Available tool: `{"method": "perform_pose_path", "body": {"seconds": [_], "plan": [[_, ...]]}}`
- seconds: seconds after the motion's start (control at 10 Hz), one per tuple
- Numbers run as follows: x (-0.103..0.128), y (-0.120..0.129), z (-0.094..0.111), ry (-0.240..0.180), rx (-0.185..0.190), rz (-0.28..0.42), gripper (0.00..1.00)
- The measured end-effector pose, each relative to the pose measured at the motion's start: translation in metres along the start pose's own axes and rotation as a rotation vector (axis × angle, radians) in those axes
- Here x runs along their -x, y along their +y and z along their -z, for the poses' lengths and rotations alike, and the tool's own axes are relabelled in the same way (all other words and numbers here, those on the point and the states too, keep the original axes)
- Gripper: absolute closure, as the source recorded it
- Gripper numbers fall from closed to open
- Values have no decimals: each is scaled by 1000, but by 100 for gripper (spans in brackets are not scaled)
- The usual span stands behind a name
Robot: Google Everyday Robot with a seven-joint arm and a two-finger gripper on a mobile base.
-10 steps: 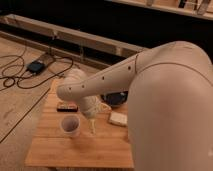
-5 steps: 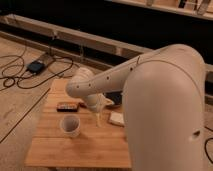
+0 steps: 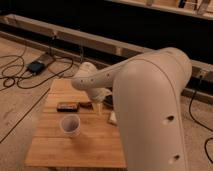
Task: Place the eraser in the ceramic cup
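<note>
The eraser, a small flat black block with an orange-brown part, lies on the wooden table near its left side. The ceramic cup, pale and round with a dark inside, stands upright just in front of the eraser. My gripper hangs pointing down over the table, to the right of the eraser and behind and to the right of the cup. It touches neither of them. My big white arm fills the right half of the view.
A reddish-brown elongated item lies between the eraser and the gripper. A whitish flat block lies at the table's right, partly behind the arm. Cables and a dark box lie on the floor to the left.
My gripper has moved away from the cup, toward the back and right of the table. The eraser and cup have not moved.
</note>
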Motion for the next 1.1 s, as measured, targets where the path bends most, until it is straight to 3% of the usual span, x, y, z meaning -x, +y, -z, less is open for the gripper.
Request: {"method": "perform_pose_path", "body": {"seconds": [0.5, 0.9, 1.1], "plan": [[78, 8, 13, -122, -1, 135, 20], [129, 53, 33, -213, 36, 280, 20], [142, 71, 33, -230, 49, 331, 20]]}}
